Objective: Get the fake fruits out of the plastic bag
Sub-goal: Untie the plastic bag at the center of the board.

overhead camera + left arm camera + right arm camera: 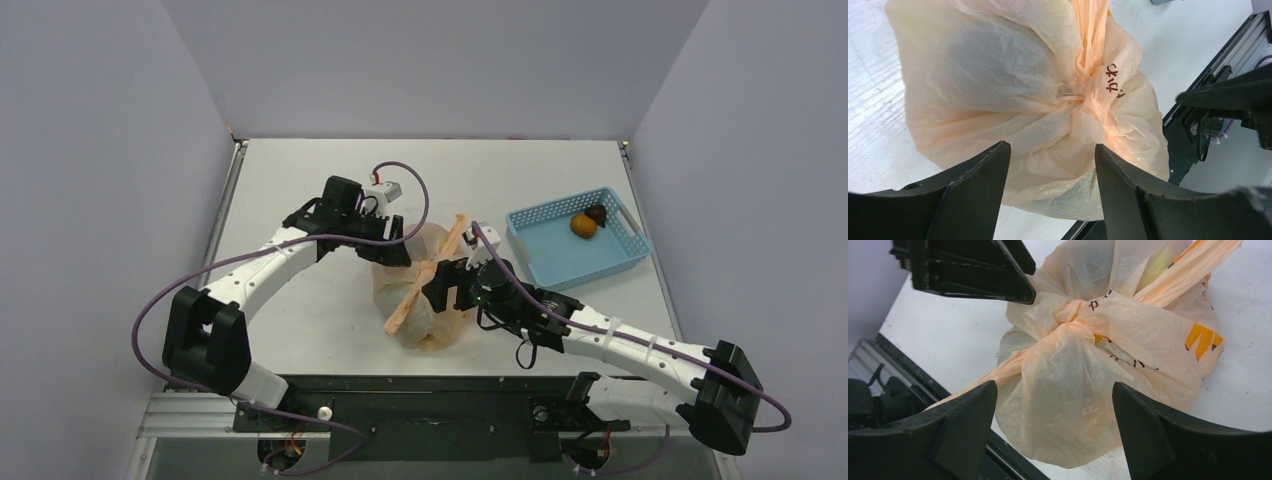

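The peach-orange plastic bag point(425, 300) lies on the table near the front edge, tied in a knot point(1087, 95) with its handles sticking out. It fills the left wrist view point(1013, 85) and the right wrist view point(1083, 370). Fruits inside are hidden; only a yellowish shape point(1155, 265) shows through. An orange fruit point(583, 226) and a dark maroon fruit point(597, 213) lie in the basket. My left gripper point(395, 252) point(1052, 147) is open, just above the bag's far left side. My right gripper point(442, 285) point(1055, 385) is open over its right side. Neither holds anything.
The light blue perforated basket point(560, 262) stands at the right of the table. The black rail at the table's front edge point(420, 385) runs just below the bag. The two grippers face each other closely across the bag.
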You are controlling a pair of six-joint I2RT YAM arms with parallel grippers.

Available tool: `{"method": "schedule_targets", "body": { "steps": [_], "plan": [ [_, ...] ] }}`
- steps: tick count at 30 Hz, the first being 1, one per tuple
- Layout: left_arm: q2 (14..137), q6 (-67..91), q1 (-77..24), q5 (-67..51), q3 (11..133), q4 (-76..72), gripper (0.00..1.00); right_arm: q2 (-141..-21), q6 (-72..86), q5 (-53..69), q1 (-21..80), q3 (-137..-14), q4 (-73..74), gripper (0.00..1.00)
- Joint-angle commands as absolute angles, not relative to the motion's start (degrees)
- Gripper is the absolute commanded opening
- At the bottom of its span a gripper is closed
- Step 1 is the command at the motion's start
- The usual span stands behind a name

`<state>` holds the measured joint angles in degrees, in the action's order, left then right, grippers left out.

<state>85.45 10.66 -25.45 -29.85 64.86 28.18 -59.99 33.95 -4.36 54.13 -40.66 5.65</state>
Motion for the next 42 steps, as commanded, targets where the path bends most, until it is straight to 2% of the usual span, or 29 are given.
{"method": "schedule_targets", "body": {
  "steps": [1,3,5,9,13,17,19,22,25,26,28,32,34,42],
  "plan": [
    [86.94,8.50,-27.20,-32.08,65.07,27.75,0.60,-63.68,34.62,-13.66,55.62,-43.23,0.65,0.74],
    [87.55,8.15,-28.17,-31.74,65.12,28.07,0.60,-64.30,34.63,-13.46,55.63,-42.13,-2.46,0.64],
    [88.47,7.70,-29.30,-30.94,65.58,28.97,0.59,-64.89,34.79,-13.64,55.66,-41.42,-3.98,0.59],
    [88.94,7.43,-30.41,-31.98,66.22,29.68,0.53,-66.74,35.46,-12.99,55.70,-40.28,-5.79,0.57],
    [88.35,7.34,-30.75,-33.35,66.06,29.19,0.43,-68.73,36.31,-10.95,56.04,-39.56,-7.54,0.57],
    [88.36,6.85,-30.74,-35.37,66.07,29.26,0.25,-69.60,36.95,-10.59,56.81,-38.08,-8.32,0.53],
    [87.89,6.78,-30.76,-34.73,65.79,29.00,0.01,-69.44,37.63,-10.66,56.92,-36.85,-8.51,0.48],
    [87.20,7.25,-30.74,-33.40,65.88,28.60,0.00,-67.98,38.32,-11.35,57.02,-34.32,-10.56,0.41],
    [86.22,7.99,-30.76,-28.52,65.90,28.80,0.00,-66.67,39.51,-13.90,57.02,-32.54,-10.19,0.21],
    [85.41,8.17,-30.76,-26.56,65.80,28.89,0.00,-65.82,40.46,-15.54,57.03,-31.93,-9.64,0.09],
    [83.88,8.45,-30.37,-19.38,65.55,28.69,0.00,-64.26,41.61,-17.17,57.04,-30.05,-10.49,0.02],
    [79.43,8.51,-30.27,-4.38,64.15,28.38,0.00,-60.66,43.45,-20.33,57.00,-27.21,-10.73,0.00],
    [76.73,8.34,-29.99,-1.13,63.24,27.34,0.00,-59.25,43.23,-20.57,57.00,-26.19,-10.96,0.00],
    [69.25,6.70,-30.12,-5.89,59.02,21.46,0.00,-54.84,39.11,-21.23,56.55,-25.94,-7.85,0.00]
  ]
}}
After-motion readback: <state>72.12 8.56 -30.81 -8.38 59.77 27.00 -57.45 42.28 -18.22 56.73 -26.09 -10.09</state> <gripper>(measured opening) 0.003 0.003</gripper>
